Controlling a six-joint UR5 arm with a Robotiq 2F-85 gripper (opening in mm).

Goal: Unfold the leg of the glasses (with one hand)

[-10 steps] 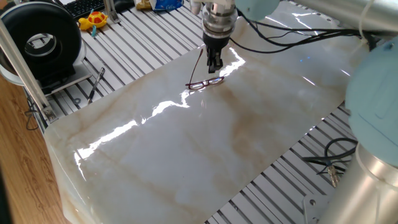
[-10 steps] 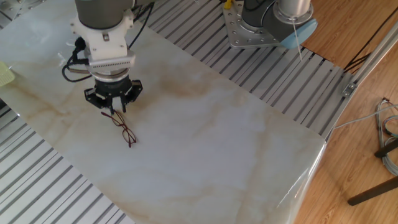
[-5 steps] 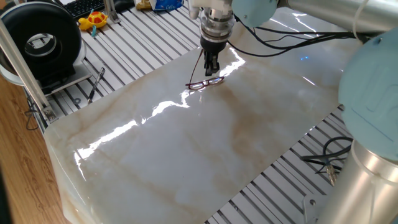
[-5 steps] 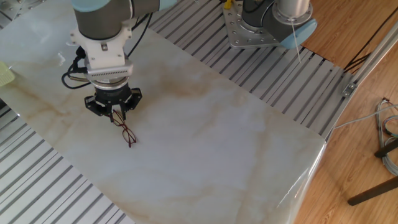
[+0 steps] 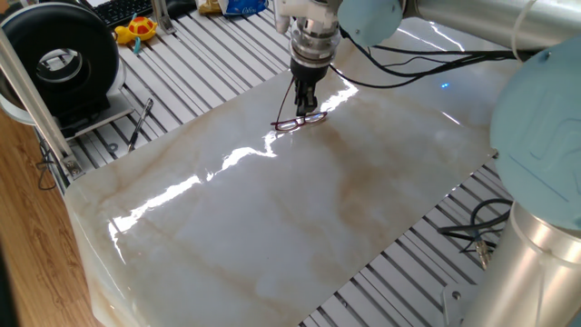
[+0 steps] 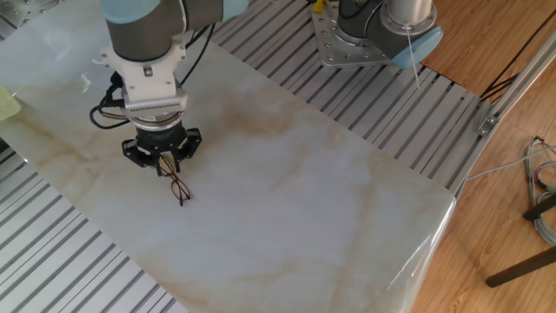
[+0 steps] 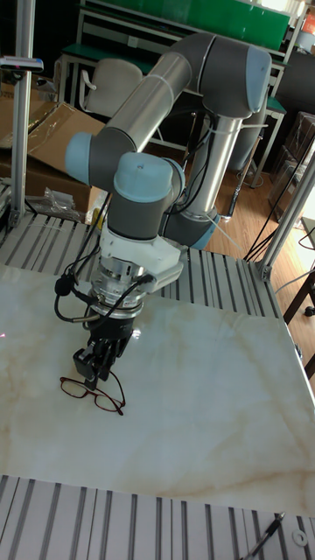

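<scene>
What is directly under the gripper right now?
The glasses lie on the marble tabletop beneath the gripper, lenses visible in front of it. Its fingers hide the part nearest them, so any contact with a temple arm can't be confirmed.

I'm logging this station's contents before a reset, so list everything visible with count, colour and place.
Thin dark-red wire-frame glasses: one, on the marble slab under the tool.
Glossy beige-veined marble slab: one, covering the table's middle.
Grey ribbed metal table: one, beneath the slab.
Black round drum-shaped device: one, at the table's corner.
Yellow toy: one, on the ribbed surface near the keyboard.
Black keyboard: one, at the top edge.
Black pen-like tool: one, on the ribs beside the slab.
Grey and pale-blue robot arm: one, over the slab.
Black two-finger tool: one, fingers close together at the glasses.
</scene>
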